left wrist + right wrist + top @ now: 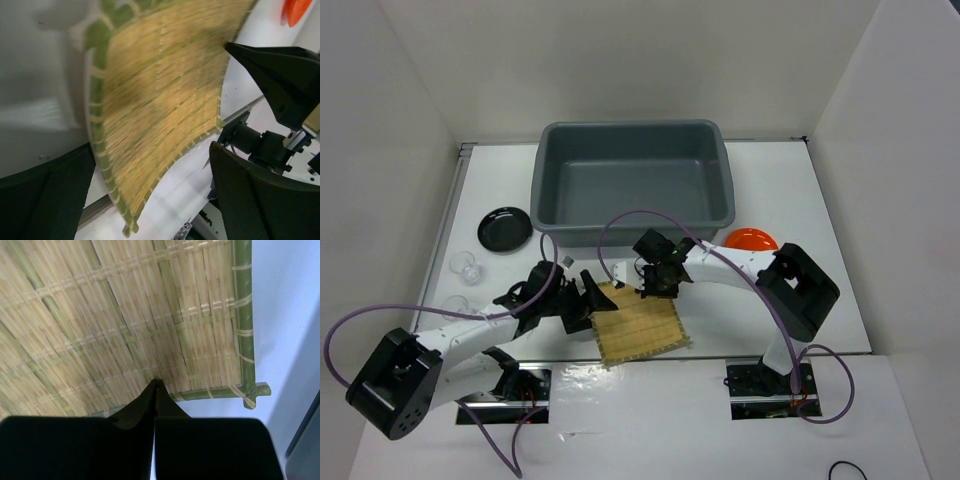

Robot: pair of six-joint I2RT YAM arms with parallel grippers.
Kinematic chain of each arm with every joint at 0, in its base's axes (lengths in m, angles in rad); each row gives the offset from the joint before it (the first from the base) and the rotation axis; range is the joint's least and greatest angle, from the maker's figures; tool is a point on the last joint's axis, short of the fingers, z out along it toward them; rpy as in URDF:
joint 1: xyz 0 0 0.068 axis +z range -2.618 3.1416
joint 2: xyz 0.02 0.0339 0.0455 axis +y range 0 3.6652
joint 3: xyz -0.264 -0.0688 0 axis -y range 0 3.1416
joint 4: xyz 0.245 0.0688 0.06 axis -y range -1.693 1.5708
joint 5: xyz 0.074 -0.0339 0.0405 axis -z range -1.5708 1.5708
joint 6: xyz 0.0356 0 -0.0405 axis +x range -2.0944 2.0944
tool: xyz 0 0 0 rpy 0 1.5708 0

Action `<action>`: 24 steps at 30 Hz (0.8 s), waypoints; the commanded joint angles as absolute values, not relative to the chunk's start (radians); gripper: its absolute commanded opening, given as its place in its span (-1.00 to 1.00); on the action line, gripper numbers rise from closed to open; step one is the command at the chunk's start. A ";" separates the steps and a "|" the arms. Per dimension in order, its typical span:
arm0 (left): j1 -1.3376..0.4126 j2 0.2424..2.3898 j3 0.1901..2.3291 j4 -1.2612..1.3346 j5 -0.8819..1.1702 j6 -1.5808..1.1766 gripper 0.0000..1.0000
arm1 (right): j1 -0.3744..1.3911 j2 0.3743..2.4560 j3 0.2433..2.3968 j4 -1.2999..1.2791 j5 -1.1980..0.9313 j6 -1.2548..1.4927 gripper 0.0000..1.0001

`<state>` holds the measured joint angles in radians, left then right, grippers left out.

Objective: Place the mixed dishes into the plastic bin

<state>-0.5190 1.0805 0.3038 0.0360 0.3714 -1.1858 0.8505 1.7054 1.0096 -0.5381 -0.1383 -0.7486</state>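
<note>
The tan woven bamboo mat [638, 325] lies near the table's front edge and looks bent upward at its far side. My right gripper [655, 282] is shut, with its tips pinching the mat's far edge [156, 385]; the mat fills the right wrist view [125, 315]. My left gripper [588, 302] is open at the mat's left corner, and the mat [160, 100] reaches in between its fingers [260, 200]. The dark grey plastic bin [548, 190] stands behind. The black plate [506, 229] and two clear glass cups [468, 267] [455, 303] are at the left. The orange plate [751, 240] is half hidden behind the right arm.
White walls close in the table on the left, back and right. Purple cables loop from both arms, one [620, 225] arching in front of the bin. The arm bases [510, 385] [765, 385] sit at the near edge.
</note>
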 commanded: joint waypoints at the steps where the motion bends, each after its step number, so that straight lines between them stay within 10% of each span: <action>1: -0.557 1.095 0.297 0.233 0.364 -1.223 0.89 | 0.854 1.775 0.979 -0.523 -0.186 -0.735 -1.00; 9: -0.643 1.296 0.288 0.509 0.386 -1.250 0.39 | 0.854 1.796 1.006 -0.541 -0.204 -0.716 -1.00; 14: -0.676 1.388 0.380 0.447 0.423 -1.229 -1.00 | 0.854 1.786 1.006 -0.541 -0.213 -0.697 -1.00; 24: -0.686 1.089 0.601 -0.090 0.390 -1.126 -1.00 | 0.631 1.467 1.042 -0.699 -0.360 -0.632 -1.00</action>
